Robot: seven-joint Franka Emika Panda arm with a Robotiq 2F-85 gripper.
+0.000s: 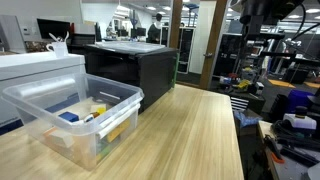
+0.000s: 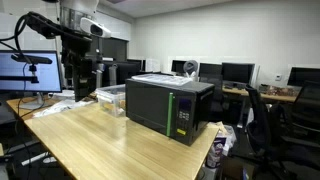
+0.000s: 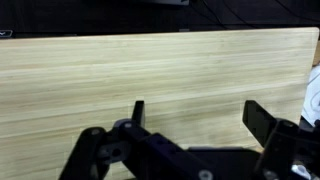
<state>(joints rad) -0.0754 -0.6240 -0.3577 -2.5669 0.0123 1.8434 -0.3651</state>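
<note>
A pale wooden table (image 3: 160,60) stands in an office lab. The wrist view shows the gripper (image 3: 197,112) spread apart. Only an exterior view shows the clear bin (image 1: 70,112), lower left.

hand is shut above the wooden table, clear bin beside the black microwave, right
No: the wrist view shows the hand open, jaws well apart. It is above the wooden table, and the clear bin sits beside the black microwave.
</note>
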